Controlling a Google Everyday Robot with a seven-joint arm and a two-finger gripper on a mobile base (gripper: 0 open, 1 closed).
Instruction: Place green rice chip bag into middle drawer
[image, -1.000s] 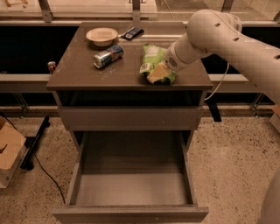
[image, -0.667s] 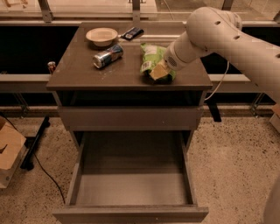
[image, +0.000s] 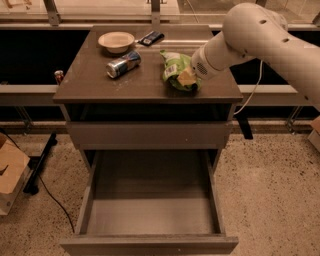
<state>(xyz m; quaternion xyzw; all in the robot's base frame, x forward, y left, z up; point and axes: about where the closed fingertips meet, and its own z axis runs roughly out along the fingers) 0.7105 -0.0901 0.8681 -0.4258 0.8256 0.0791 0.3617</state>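
Note:
The green rice chip bag lies crinkled on the right part of the cabinet top, with a small white label on its front. My gripper comes in from the right on the white arm and sits against the bag's right front end. The middle drawer is pulled out wide below, with a bare grey floor and nothing in it. The gripper is well above and behind the open drawer.
A blue-silver drink can lies on its side left of the bag. A pale bowl and a small black object sit at the back. A shut drawer front is above the open drawer. A cardboard box stands on the floor at left.
The arm and gripper have shifted slightly up and back at the bag's right end. The bag stays in about the same spot on the cabinet top.

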